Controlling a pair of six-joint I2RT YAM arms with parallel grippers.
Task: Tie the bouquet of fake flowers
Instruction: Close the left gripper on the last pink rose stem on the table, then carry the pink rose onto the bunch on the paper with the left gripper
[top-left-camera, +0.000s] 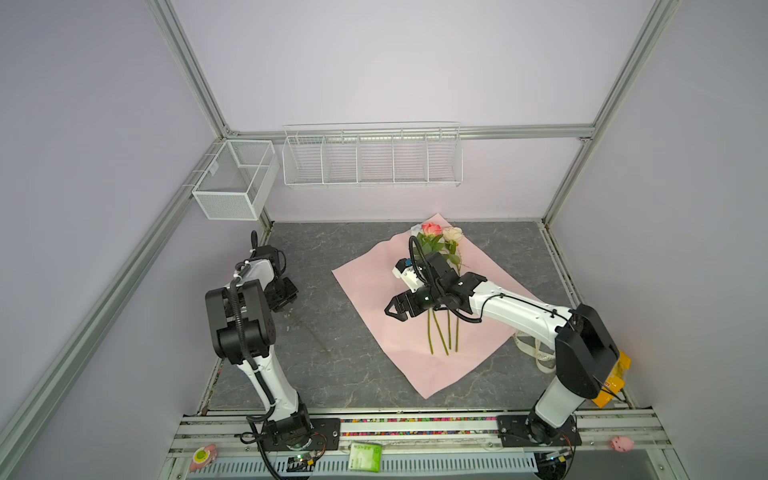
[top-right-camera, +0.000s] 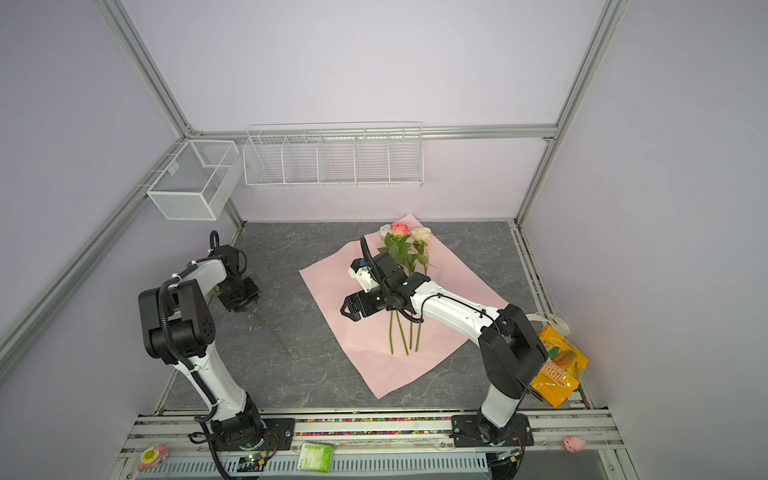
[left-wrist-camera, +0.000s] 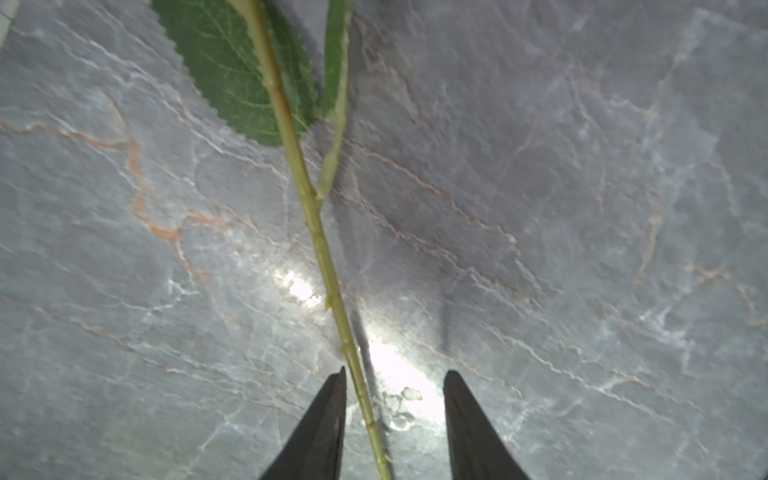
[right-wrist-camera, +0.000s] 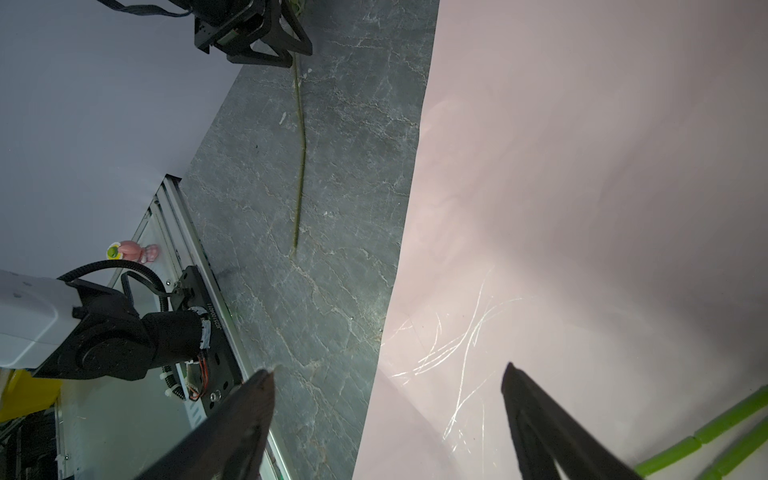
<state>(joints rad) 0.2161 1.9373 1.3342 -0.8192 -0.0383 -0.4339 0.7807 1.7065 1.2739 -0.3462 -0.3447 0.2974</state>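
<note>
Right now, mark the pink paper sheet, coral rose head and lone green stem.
pink paper sheet (top-left-camera: 405, 345), a top view, bare part.
coral rose head (top-left-camera: 432, 227), a top view, petals.
lone green stem (left-wrist-camera: 320, 245), left wrist view, its middle.

Paper (top-left-camera: 365, 286) was plain pink; table (top-left-camera: 324, 365) dk grey w/ pale marble veins. Roses (top-left-camera: 432, 228) were pink & cream, stems (top-left-camera: 430, 340) green. Wire baskets (top-left-camera: 372, 162) white.

Left arm (top-left-camera: 245, 316) folded low, left fingers (left-wrist-camera: 324, 424) partly apart; right arm (top-left-camera: 511, 307) outstretched, right fingers (right-wrist-camera: 540, 424) wide apart.

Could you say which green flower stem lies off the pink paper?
The thin green stem on the grey marbled tabletop, at the left tool; others lie on the pink paper.
</note>
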